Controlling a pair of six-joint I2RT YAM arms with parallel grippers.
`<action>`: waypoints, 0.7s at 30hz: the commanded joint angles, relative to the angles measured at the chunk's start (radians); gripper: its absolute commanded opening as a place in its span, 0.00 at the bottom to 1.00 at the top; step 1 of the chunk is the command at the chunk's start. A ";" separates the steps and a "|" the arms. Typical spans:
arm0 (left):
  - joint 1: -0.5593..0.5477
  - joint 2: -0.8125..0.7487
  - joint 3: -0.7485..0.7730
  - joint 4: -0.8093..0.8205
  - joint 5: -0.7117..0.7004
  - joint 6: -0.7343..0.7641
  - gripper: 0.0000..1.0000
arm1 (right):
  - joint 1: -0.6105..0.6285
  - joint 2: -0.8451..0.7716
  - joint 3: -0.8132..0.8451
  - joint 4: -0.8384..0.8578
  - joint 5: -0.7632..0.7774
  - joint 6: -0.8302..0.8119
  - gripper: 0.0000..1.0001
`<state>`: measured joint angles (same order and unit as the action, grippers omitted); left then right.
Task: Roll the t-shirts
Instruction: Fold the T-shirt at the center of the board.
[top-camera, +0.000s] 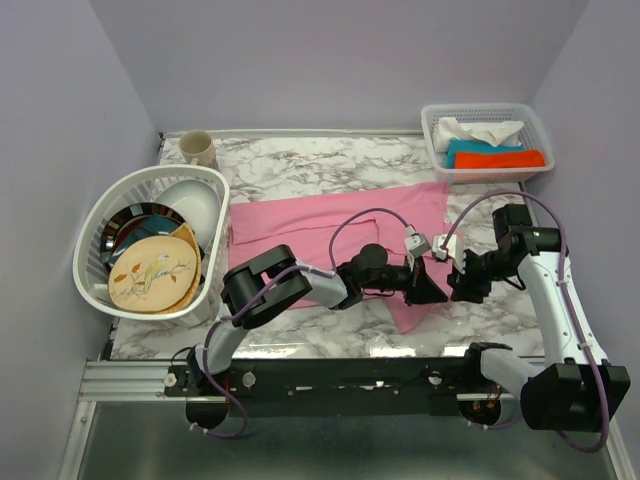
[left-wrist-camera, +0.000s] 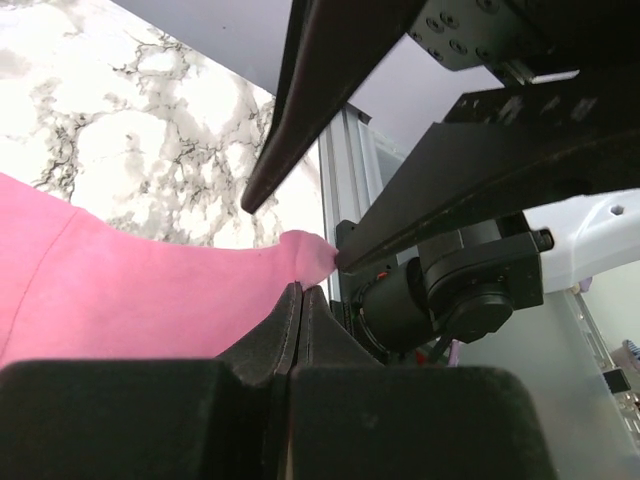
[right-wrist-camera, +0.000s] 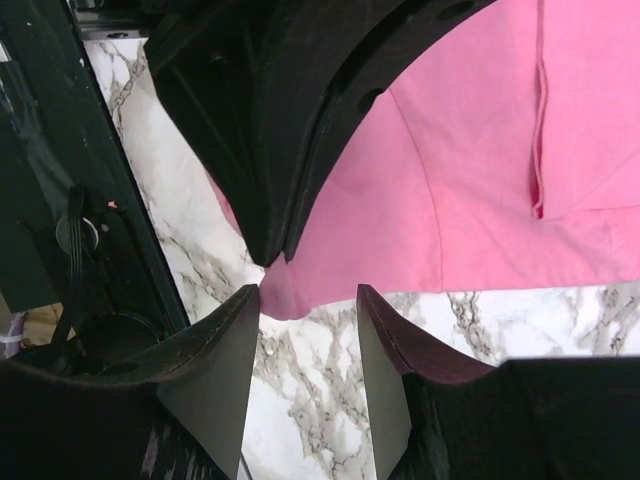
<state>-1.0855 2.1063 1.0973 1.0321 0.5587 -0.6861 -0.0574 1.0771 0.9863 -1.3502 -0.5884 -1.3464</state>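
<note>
The left gripper (left-wrist-camera: 303, 292) is clamped tight, fingers pressed together on a near corner of the pink t-shirt (top-camera: 300, 225), which lies spread across the marble table (top-camera: 300, 160). The right gripper (right-wrist-camera: 308, 298) sits tip to tip with it. Its fingers are partly spread and hold nothing, with the pinched corner just beside one of them.

Grippers set tip to tip
The left arm (top-camera: 290, 285) is stretched rightward and the left gripper (left-wrist-camera: 302, 290) is clamped on a t-shirt (top-camera: 300, 225) corner; the right gripper (right-wrist-camera: 308, 292) (jaws parted) is pointed at it.
</note>
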 joint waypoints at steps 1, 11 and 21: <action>0.010 0.027 0.032 0.005 -0.003 -0.003 0.00 | 0.010 0.010 -0.029 -0.178 0.019 -0.022 0.53; 0.019 0.043 0.059 -0.001 0.003 -0.020 0.00 | 0.021 0.009 -0.047 -0.176 0.033 -0.046 0.53; 0.021 0.026 0.042 0.008 0.020 -0.030 0.00 | 0.028 0.009 -0.090 -0.107 0.027 -0.037 0.49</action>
<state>-1.0679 2.1433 1.1332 1.0149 0.5591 -0.7086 -0.0380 1.1057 0.9092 -1.3476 -0.5659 -1.3880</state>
